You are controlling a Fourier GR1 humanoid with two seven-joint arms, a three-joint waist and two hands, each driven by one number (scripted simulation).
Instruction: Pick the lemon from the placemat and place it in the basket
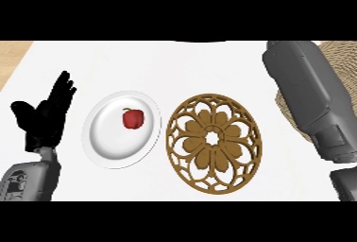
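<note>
View: head view, looking down
Lemon: none shows. The brown openwork placemat [213,157] in the middle of the table [174,61] carries nothing. I cannot tell whether the fruit is hidden behind the right forearm [310,94] or lies out of frame.
Left robot hand [43,118]: open, fingers straight and pointing up, resting near the left edge and holding nothing.
Right robot hand: out of sight, so its state cannot be told. Only its forearm shows, lying across the woven basket [342,61] at the right.
Handling: a lemon is likely light, firm-skinned, waxy and apt to roll. It is best cupped round its middle, thumb opposite fingers.
Count: one placemat, one basket, one plate [97,151], one red pepper [133,118] on it, two forearms, one robot hand visible, no lemon.
</note>
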